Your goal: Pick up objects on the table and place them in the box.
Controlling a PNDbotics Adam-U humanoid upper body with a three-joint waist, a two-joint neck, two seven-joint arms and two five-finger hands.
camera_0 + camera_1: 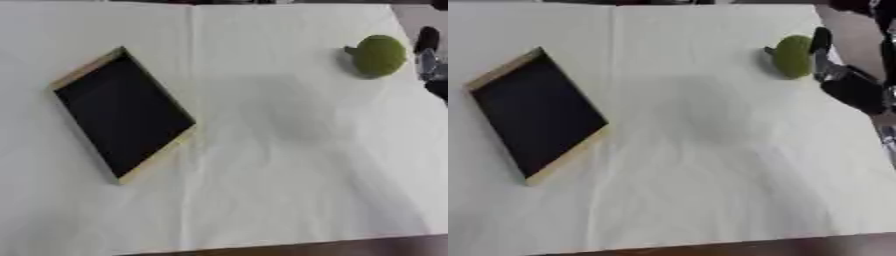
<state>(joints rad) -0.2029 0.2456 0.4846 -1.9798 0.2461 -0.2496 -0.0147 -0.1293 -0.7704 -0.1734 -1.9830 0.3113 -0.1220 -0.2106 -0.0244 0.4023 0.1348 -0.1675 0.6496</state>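
Green round object [379, 55] with a short dark stub on its left side, resting on the white-covered counter [289, 165], well to the right of the box [122, 114]. Too blurred to name beyond colour and shape. Box shallow, pale-rimmed, dark inside, lying askew with nothing visible in it. Right hand [852, 90] just right of the green object, fingers well above the table, clear of it. Its fingers are spread wide and nothing is held. Left hand out of sight.
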